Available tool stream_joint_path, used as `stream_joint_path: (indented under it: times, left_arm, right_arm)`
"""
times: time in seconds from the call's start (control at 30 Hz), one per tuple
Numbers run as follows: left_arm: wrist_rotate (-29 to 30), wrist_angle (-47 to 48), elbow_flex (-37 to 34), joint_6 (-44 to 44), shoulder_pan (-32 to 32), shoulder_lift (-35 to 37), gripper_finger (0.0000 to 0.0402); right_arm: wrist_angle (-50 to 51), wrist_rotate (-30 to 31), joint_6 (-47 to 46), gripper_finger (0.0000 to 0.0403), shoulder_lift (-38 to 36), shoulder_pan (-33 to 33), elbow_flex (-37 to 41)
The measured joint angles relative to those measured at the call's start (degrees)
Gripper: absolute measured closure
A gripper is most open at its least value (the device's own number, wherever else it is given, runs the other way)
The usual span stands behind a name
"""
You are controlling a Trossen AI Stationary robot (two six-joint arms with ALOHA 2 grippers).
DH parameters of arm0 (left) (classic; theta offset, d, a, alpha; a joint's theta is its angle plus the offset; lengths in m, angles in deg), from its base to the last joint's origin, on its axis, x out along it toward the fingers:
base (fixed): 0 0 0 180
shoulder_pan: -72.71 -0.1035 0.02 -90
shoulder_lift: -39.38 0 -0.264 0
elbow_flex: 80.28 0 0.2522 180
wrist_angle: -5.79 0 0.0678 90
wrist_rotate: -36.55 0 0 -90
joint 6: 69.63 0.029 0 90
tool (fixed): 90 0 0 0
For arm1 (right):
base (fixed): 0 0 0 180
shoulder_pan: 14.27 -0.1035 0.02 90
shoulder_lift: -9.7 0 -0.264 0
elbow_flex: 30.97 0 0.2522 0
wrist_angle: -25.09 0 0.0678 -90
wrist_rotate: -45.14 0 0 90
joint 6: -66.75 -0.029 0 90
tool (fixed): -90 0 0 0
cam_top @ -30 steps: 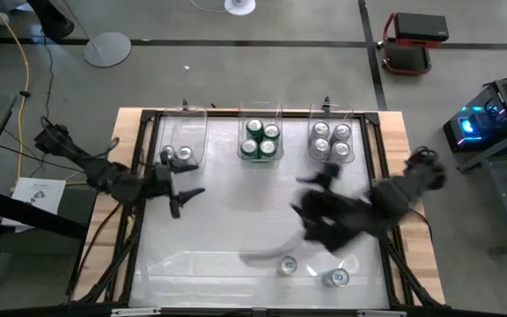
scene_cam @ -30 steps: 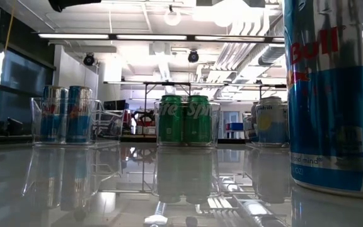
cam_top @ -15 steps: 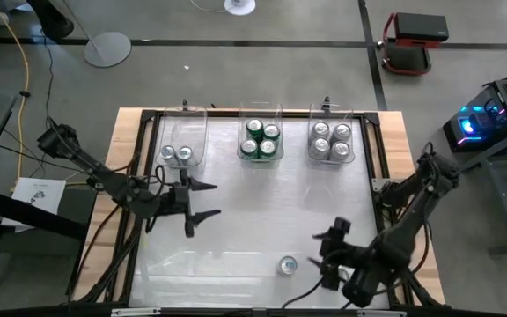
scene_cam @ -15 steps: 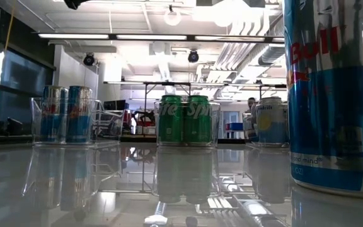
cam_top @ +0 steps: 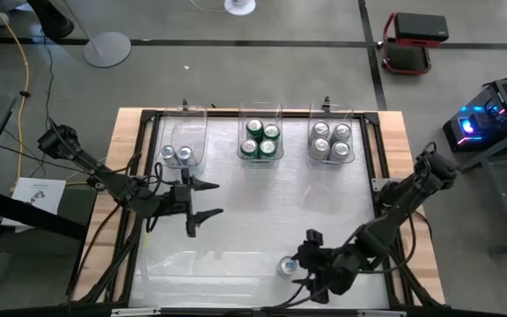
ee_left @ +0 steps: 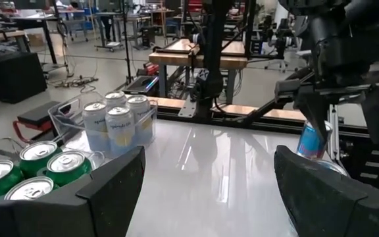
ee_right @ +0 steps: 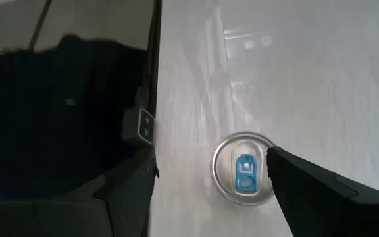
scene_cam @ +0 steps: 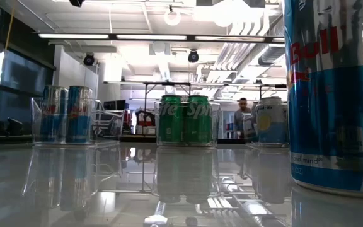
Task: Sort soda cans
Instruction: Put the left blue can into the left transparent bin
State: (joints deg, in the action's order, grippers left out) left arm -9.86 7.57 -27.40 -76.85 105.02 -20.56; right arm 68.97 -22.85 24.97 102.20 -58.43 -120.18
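The right hand (cam_top: 304, 261), fingers part open, has shifted from the table's (cam_top: 253, 202) middle right to just beside the blue-tabbed can (cam_top: 287, 265), while the left hand (cam_top: 202, 199) remains wide open mid-left.

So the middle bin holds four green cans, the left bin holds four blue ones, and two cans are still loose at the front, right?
Not quite: the high view shows only two blue cans in the left bin. The middle bin does hold four green cans, and two loose cans stand at the front.
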Motion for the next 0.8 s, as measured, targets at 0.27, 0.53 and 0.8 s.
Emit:
stream_joint_path:
  times: [0.27,0.53,0.8]
  left_arm:
    - [0.0,0.1,0.0,0.0,0.0,0.0,0.0088]
    - [0.0,0.4,0.0,0.0,0.0,0.0,0.0088]
    - [0.0,0.5,0.0,0.0,0.0,0.0,0.0088]
  right_arm:
    - [-3.1,-3.8,4.7,0.0124,0.8,2.6,0.0]
    - [-2.5,-10.1,4.2,0.0124,0.9,6.4,0.0]
    - [1.4,-13.5,4.7,0.0097,0.9,8.6,0.0]
